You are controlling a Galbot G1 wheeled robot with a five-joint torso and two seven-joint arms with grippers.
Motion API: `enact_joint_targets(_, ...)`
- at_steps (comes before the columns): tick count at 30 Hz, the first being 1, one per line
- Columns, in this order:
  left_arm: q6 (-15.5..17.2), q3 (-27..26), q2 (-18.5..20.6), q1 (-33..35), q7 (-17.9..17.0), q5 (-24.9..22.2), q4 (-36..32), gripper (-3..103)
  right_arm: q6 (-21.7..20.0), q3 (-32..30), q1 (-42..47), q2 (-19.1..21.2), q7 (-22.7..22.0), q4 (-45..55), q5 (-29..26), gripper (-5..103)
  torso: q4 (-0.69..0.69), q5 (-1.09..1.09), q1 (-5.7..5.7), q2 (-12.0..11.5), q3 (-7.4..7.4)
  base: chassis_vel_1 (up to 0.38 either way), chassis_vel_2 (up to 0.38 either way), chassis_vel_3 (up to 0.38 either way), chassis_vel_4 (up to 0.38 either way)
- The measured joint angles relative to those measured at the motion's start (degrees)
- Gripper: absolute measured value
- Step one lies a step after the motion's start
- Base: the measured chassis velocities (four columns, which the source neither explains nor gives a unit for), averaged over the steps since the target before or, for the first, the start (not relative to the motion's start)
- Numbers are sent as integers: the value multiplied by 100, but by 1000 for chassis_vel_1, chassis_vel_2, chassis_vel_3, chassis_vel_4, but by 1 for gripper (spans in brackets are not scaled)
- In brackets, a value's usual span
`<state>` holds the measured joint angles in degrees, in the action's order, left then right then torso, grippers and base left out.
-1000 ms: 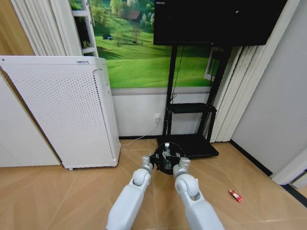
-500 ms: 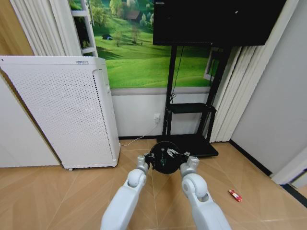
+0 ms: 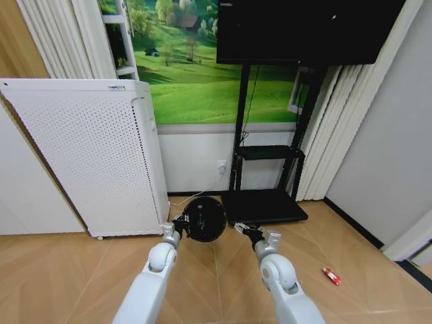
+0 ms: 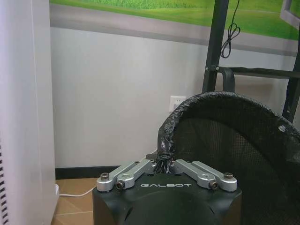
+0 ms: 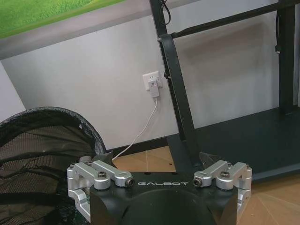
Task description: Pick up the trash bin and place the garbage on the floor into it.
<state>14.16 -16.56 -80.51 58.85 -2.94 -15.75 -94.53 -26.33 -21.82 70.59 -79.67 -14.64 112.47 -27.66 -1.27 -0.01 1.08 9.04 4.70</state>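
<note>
The trash bin (image 3: 204, 219) hangs off the floor (image 3: 88, 270), tipped so that its dark mouth faces back toward the robot, just to the right of the white perforated appliance (image 3: 88, 155) and to the left of the black stand (image 3: 264, 202). It is black mesh with a black liner folded over the rim, and the left gripper (image 3: 181, 224) has it by that rim: in the left wrist view the fingers (image 4: 136, 169) are drawn together, pinching the bunched liner at the edge of the bin (image 4: 234, 140).

The right gripper (image 3: 244, 230) sits just to the right of the bin and apart from it, low over the floor in front of the stand's base shelf. In the right wrist view its fingers (image 5: 208, 159) are spread wide with nothing between them, and the bin (image 5: 42, 154) shows off to one side.

Well to the right, lying on the parquet near the dark border strip, is a small red-and-white piece of garbage (image 3: 331, 275).

Behind the arms a white plug and cord (image 5: 152, 86) sit in the wall socket, beneath a green landscape picture (image 3: 196, 67).
</note>
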Motion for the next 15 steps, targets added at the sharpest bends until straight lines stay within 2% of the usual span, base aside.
enact_joint_targets(7,1,4,-41,-17,2,-9,29,4,2,-5,-3,5,-6,-58,-2,100,-1,1,0,0,0,-155,-151,165,164)
enact_joint_targets(15,0,62,-96,-131,13,-16,174,4,11,-27,-48,-36,-17,-217,12,100,0,2,1,0,0,-244,-253,257,254)
